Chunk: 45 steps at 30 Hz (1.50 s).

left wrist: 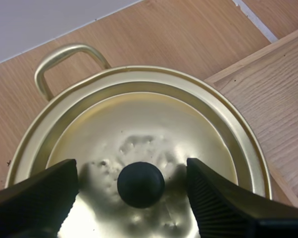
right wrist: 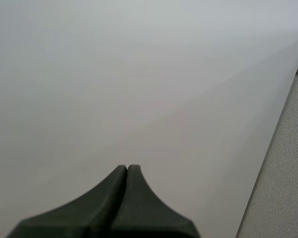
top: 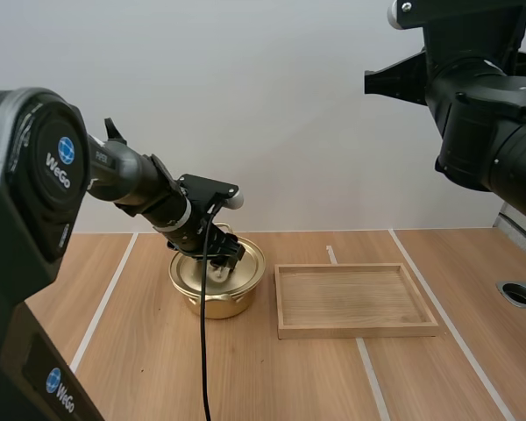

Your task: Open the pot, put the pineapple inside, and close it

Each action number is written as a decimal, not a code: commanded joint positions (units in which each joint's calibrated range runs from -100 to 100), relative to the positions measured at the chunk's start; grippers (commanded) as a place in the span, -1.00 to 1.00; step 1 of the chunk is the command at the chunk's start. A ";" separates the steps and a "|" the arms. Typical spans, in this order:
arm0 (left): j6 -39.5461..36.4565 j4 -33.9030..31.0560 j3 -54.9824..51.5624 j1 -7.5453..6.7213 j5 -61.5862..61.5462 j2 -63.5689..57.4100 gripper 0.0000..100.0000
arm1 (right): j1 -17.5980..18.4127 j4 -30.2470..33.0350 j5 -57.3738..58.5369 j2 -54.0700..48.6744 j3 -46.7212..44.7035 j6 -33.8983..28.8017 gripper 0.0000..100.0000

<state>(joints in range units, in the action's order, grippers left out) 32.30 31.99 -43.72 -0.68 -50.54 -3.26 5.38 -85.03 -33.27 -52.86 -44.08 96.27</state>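
Lid [left wrist: 154,119] looks light, stiff, slippery: take its knob [left wrist: 140,184], which left gripper [left wrist: 132,164] straddles, fingers apart; right gripper [right wrist: 127,171] pressed together, empty.

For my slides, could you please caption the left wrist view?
Open left hand straddles the knob of the lid on the pot.

Black arms [top: 140,180], blue WeGo logos [top: 65,150]

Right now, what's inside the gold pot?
The lid sits on the pot, with its black knob on top between the left arm's open jaws. The lid covers the inside, so I cannot see whether anything is in there.
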 commanded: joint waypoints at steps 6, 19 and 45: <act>-5.54 -0.54 5.89 -0.07 -5.10 -9.33 1.00 | -0.19 -0.32 -1.00 -0.75 0.03 0.34 -1.00; -7.67 -1.39 8.76 -0.07 9.85 -35.45 1.00 | -0.19 -0.32 -1.00 -0.75 0.03 0.34 -1.00; -11.29 -1.95 8.63 -0.07 13.02 -58.84 -1.00 | -0.19 -5.14 14.52 -2.77 0.03 0.23 -1.00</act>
<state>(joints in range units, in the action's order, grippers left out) 21.91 30.17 -35.45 -0.68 -39.01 -60.65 5.38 -87.63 -24.12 -53.64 -44.18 96.27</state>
